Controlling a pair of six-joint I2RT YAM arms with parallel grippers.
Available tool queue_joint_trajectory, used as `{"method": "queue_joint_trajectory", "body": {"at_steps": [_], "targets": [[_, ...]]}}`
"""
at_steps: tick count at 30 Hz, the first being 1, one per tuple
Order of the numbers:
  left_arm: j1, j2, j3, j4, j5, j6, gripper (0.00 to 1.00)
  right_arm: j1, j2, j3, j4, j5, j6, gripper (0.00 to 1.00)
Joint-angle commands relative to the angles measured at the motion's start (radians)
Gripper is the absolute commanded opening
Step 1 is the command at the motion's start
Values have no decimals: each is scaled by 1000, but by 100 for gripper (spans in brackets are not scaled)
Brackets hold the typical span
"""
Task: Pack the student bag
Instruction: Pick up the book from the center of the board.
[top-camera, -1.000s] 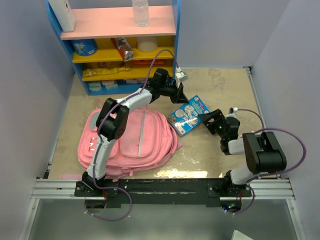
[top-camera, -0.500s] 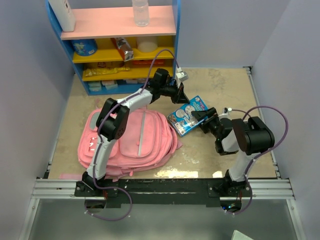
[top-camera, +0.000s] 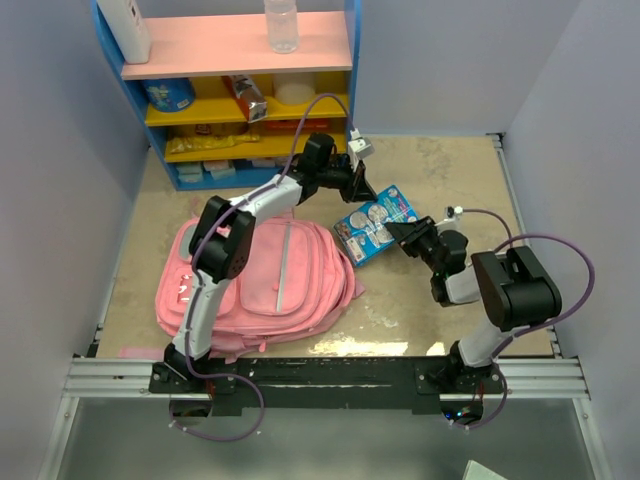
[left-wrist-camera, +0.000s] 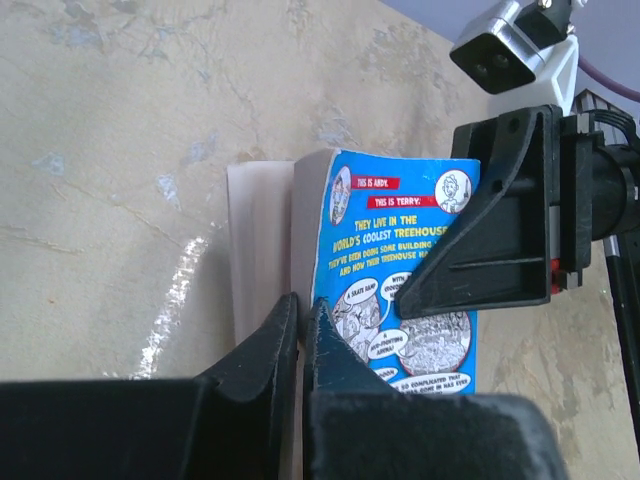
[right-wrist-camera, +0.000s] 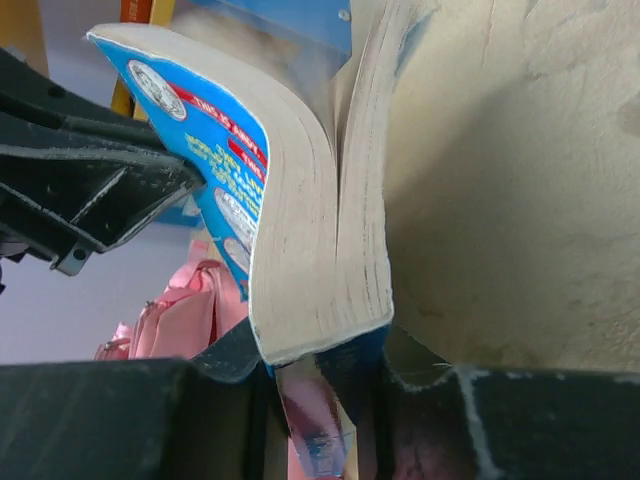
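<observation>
Beige tabletop (top-camera: 440, 180), student bag (top-camera: 280, 285), paperback (top-camera: 374, 222) in left gripper (top-camera: 367, 192) and right gripper (top-camera: 399, 233)

Lab test booth, plain partition walls (top-camera: 60, 220)

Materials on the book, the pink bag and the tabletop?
The book: paperback, printed card cover with a slight sheen, matte cream paper block that bends in the right wrist view. The student bag: soft pink fabric, matte, creased and slumped. The tabletop: beige marbled stone look, semi-gloss with glare; likely laminate, can't confirm.
</observation>
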Motion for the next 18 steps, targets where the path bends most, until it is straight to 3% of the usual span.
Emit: {"method": "queue_joint_trajectory", "body": {"at_steps": [1, 2, 4, 5, 6, 8, 9, 10, 14, 18], "targets": [[-10, -80, 27, -5, 21, 27, 0, 9, -45, 47, -12, 1, -21, 5], [-10, -85, 33, -12, 14, 35, 0, 10, -58, 52, -28, 4, -24, 3], [-10, -103, 48, -84, -12, 65, 12, 9, -97, 56, -66, 5, -38, 0], [-10, -111, 57, -108, -23, 79, 21, 10, -114, 65, -84, 10, -47, 0], [-10, -119, 77, -172, -44, 108, 38, 9, -137, 70, -112, 18, -70, 0], [-12, -163, 94, -246, -69, 201, 55, 9, -208, 95, -230, 34, -97, 0], [-14, -185, 94, -315, -104, 237, 70, 9, -232, 108, -279, 62, -132, 0], [-14, -227, 90, -349, -126, 305, 76, 9, -255, 125, -404, 77, -151, 0], [-27, -320, 93, -566, -276, 442, 100, 9, -352, 194, -592, 148, -234, 0], [-69, -450, -43, -728, -382, 550, 100, 9, -380, 214, -670, 168, -275, 0]]}}
